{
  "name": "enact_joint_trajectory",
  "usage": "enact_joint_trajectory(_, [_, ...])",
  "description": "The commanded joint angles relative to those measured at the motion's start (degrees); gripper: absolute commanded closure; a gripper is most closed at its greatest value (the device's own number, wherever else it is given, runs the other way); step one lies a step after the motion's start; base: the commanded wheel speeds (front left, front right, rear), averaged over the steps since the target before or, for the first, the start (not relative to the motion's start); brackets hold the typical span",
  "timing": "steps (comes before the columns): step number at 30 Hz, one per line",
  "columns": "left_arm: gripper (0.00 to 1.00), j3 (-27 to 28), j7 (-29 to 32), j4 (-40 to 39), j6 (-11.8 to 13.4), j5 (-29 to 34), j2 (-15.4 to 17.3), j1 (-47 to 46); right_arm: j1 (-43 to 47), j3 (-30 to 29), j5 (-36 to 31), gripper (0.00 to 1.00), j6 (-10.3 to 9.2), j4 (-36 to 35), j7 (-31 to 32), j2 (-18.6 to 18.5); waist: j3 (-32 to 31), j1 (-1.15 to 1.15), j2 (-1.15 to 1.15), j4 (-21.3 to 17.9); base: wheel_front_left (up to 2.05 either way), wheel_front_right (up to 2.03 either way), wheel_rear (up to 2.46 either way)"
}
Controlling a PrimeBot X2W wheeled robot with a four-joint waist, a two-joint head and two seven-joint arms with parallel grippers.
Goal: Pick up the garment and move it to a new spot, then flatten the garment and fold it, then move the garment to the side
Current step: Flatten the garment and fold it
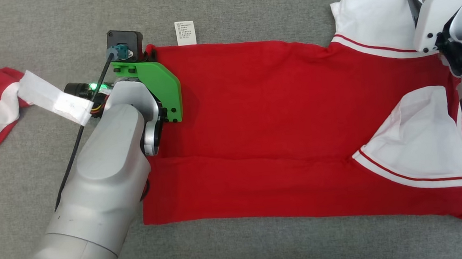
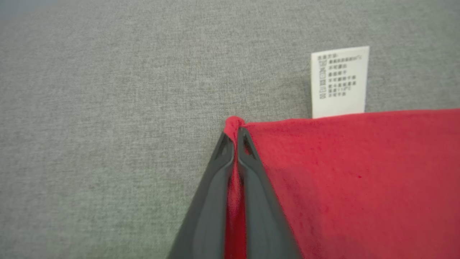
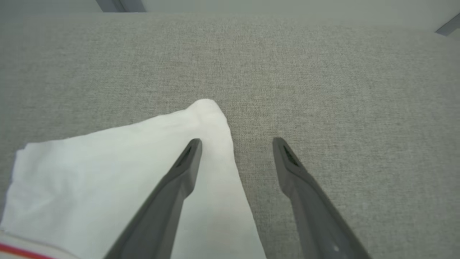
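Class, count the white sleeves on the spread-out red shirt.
2. The far sleeve sticks out past the red shirt's top right edge; the near sleeve lies lower right, red cloth around it.

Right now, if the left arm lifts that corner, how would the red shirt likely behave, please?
Probably floppy: the shirt lies creased and bunches between the left fingers. Likely light: thin cloth. Held at one corner, it would probably drape and drag.
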Motion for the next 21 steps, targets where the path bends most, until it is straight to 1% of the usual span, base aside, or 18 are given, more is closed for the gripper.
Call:
enact_joint_trajectory(1, [1.00, -0.3, 0.0, 1.5, 0.4, -0.6, 0.2, 1.4, -0.6, 0.0, -0.8, 0.00, -0.03, 0.7, -0.5, -0.8, 0.6, 0.00, 0.00, 1.5, 0.00, 0.00, 0.00])
enact_joint_trajectory(4, [1.00, -0.7, -1.1, 1.4, 0.3, -1.0, -0.6, 1.1, -1.6, -2.4, -1.5, 0.00, -0.02, 2.5, -1.2, -1.4, 1.4, 0.00, 0.00, 2.6, 0.00, 0.00, 0.00])
enact_joint_trajectory(8, [1.00, -1.6, -2.2, 1.6, 0.3, -1.5, -1.0, 0.7, -2.5, -4.6, -2.5, 0.00, -0.01, 5.8, -1.1, -0.3, 2.3, 0.00, 0.00, 3.4, 0.00, 0.00, 0.00])
enact_joint_trajectory(10, [1.00, -1.9, -2.5, 1.9, 0.3, -1.8, -1.1, 0.5, -2.2, -4.1, -2.9, 0.00, 0.00, 7.5, -1.0, 0.4, 2.4, 0.00, 0.00, 3.5, 0.00, 0.00, 0.00])
enact_joint_trajectory(13, [1.00, -2.2, -3.3, 2.2, 0.6, -2.1, -1.2, 0.4, -2.1, -2.4, -1.1, 0.00, 0.27, 10.0, 0.4, 1.9, 2.2, 0.00, 0.00, 3.6, 0.00, 0.00, 0.00])
enact_joint_trajectory(17, [1.00, -2.6, -4.1, 2.6, 0.5, -2.7, -1.3, 0.3, -1.8, -0.3, 2.0, 0.00, 0.30, 12.0, 2.0, 2.0, 1.6, 0.00, 0.00, 3.6, 0.00, 0.00, 0.00])
enact_joint_trajectory(18, [1.00, -2.7, -4.3, 2.8, 0.3, -2.7, -1.4, 0.3, -1.5, 0.4, 2.5, 0.42, 0.30, 12.4, 2.6, 1.7, 1.4, 0.00, 0.00, 3.6, 0.00, 0.00, 0.00])
enact_joint_trajectory(19, [1.00, -2.8, -4.5, 3.0, 0.2, -2.8, -1.4, 0.4, -1.4, 0.8, 3.0, 0.65, 0.29, 12.6, 2.7, 1.4, 1.2, 0.00, 0.00, 3.6, 0.00, 0.00, 0.00])
enact_joint_trajectory(20, [1.00, -2.8, -4.6, 3.1, 0.2, -3.0, -1.4, 0.4, -1.2, 1.2, 3.4, 0.95, 0.28, 12.8, 2.6, 0.8, 1.0, 0.00, 0.00, 3.6, 0.00, 0.00, 0.00])
enact_joint_trajectory(21, [1.00, -2.8, -4.8, 3.2, 0.2, -3.1, -1.4, 0.5, -1.2, 1.6, 3.3, 1.00, 0.27, 12.7, 2.1, 0.3, 0.9, 0.00, 0.00, 3.6, 0.00, 0.00, 0.00])
